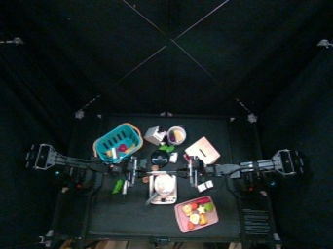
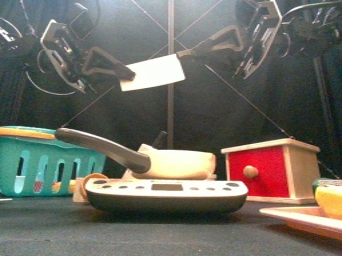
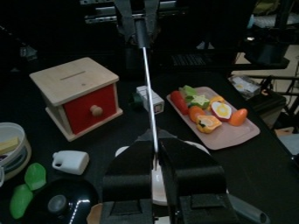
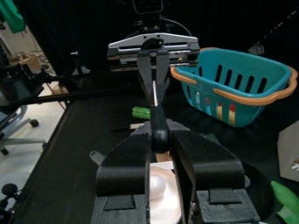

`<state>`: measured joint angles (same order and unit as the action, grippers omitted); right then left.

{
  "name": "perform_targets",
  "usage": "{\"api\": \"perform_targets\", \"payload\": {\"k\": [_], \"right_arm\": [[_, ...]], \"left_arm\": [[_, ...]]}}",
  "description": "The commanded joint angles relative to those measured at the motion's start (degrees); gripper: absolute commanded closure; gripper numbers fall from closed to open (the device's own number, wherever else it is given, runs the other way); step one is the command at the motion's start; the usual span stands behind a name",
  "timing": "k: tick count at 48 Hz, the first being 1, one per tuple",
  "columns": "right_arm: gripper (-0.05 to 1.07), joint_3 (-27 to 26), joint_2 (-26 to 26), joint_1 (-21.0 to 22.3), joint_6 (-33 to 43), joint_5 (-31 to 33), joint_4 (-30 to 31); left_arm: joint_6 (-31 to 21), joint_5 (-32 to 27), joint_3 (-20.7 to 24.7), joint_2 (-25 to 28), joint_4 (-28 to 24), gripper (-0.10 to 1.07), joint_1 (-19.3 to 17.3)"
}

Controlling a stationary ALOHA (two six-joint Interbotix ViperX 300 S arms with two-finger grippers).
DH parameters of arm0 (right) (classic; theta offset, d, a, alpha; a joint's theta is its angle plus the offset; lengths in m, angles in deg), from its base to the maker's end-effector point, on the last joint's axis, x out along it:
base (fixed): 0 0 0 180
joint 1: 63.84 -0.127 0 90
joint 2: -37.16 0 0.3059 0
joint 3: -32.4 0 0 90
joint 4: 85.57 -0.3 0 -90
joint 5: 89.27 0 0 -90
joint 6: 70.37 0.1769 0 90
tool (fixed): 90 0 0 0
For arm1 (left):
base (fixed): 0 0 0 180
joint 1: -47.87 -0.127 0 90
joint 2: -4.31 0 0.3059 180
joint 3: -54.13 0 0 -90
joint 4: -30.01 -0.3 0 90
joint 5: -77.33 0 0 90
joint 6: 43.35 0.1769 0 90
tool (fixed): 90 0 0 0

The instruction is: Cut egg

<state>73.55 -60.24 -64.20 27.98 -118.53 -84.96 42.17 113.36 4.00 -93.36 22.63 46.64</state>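
A knife [image 2: 155, 72] with a broad white blade hangs high above the table's middle. My left gripper [image 3: 160, 149] is shut on the blade's end, which shows edge-on as a thin white line [image 3: 147, 87]. My right gripper [image 4: 158, 138] is shut on the dark handle [image 4: 152, 92], reaching in from the right [image 2: 241, 38]. Below the knife a white grey-handled pan [image 2: 100, 145] rests on a scale [image 2: 160, 196]. The egg, a pale round shape [image 4: 158, 188], lies under the jaws.
A teal basket [image 2: 38, 160] stands at the left and a wooden box with a red front [image 2: 267, 170] at the right. A plate of cut food [image 3: 212, 107] lies at the front right. A white cup [image 3: 70, 162] and green pieces [image 3: 30, 179] sit nearby.
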Motion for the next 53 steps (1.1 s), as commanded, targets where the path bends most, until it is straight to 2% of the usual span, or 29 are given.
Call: {"api": "perform_targets", "payload": {"k": [1,13,22,29,41,53], "right_arm": [[0.54,-1.3,-0.2,-0.1,1.9,2.7,-1.3],[0.54,-4.5,0.9,-1.0,6.5,16.0,-1.3],[0.55,-5.5,2.4,-1.6,6.9,22.6,-0.5],[0.55,-5.4,3.2,-1.7,6.9,25.0,-0.5],[0.55,-5.4,5.1,-1.5,6.9,26.5,-0.4],[0.55,-5.4,7.2,-1.2,6.9,26.7,0.6]], "left_arm": [[0.2,0.8,0.5,0.1,0.0,0.58,0.0],[0.0,0.9,0.6,2.5,0.2,0.58,0.1],[0.1,2.0,0.9,7.0,1.2,0.58,2.2],[0.2,4.1,0.9,9.5,2.7,0.58,4.0],[0.3,4.2,1.1,12.1,6.2,0.58,7.0],[0.3,4.2,1.4,13.4,6.7,0.58,7.9]]}}
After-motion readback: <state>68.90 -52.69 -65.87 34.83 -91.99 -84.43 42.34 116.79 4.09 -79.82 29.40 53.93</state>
